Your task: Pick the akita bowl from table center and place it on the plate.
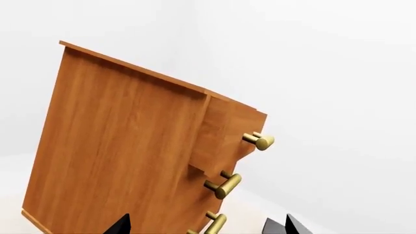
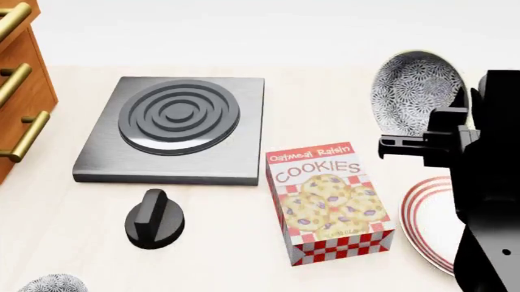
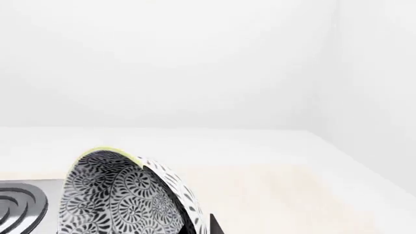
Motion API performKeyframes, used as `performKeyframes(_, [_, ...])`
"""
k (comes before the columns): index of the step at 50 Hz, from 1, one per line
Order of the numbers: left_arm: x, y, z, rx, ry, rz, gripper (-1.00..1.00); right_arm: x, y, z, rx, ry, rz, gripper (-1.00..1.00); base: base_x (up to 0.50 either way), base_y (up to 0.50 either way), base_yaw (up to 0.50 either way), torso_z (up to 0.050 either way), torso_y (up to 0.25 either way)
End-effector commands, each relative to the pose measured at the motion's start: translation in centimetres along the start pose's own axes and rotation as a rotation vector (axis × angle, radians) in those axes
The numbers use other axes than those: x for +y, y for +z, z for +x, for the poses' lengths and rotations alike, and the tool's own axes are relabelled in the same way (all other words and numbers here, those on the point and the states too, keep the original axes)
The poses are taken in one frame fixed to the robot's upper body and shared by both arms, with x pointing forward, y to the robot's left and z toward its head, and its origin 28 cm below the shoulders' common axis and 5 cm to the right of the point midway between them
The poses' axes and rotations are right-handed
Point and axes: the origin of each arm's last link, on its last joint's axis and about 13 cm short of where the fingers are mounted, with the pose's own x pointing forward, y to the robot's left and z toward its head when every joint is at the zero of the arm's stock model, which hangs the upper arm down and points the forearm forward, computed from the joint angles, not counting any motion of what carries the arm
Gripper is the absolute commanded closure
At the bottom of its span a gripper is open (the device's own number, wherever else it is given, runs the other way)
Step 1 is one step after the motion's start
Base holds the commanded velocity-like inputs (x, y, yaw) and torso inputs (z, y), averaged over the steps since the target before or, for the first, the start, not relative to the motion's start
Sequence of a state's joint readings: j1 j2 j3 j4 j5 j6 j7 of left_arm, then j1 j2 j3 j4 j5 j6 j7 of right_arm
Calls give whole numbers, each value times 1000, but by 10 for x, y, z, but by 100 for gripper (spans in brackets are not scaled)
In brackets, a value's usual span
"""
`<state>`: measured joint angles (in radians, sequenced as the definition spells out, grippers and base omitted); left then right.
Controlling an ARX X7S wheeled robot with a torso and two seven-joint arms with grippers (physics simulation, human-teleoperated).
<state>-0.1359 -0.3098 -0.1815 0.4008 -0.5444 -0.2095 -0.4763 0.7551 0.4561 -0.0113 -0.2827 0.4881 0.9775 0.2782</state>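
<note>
The akita bowl (image 2: pixel 414 91), speckled grey and white, hangs tipped on its side above the table at the far right. My right gripper (image 2: pixel 455 109) is shut on its rim. The right wrist view shows the bowl (image 3: pixel 123 195) close up, with a dark fingertip (image 3: pixel 216 225) against its edge. The white plate (image 2: pixel 416 213) with red rings lies nearer on the right, below the bowl and partly hidden by my right arm. In the left wrist view my left gripper (image 1: pixel 204 228) stands open and empty, facing a wooden drawer cabinet (image 1: pixel 123 146).
A cookies box (image 2: pixel 329 201) lies beside the plate. A grey hob plate (image 2: pixel 175 125) sits mid-table with a black knob (image 2: pixel 154 219) in front of it. A second speckled bowl (image 2: pixel 53 284) shows at the front left. Wooden drawers (image 2: pixel 21 91) with brass handles stand at the left.
</note>
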Motion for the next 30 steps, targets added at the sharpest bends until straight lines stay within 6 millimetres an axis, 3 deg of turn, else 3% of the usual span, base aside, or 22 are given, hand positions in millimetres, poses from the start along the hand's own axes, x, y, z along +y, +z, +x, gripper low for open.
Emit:
performKeyframes(1, [2, -3, -1, -2, 5, -1, -100, -8, 2, 5, 69, 37, 212, 100, 0, 0, 0, 0, 0])
performKeyframes(21, [2, -3, -2, -3, 6, -2, -100, -10, -1, 4, 69, 9, 244, 100, 0, 0, 0, 0, 1])
performKeyframes(25, [2, -3, 0, -10, 13, -3, -100, -31, 20, 30, 347, -6, 537, 100, 0, 0, 0, 0, 0])
performKeyframes(30, [1, -3, -1, -6, 6, -11, -100, -46, 25, 48, 438, -124, 685, 100, 0, 0, 0, 0, 0])
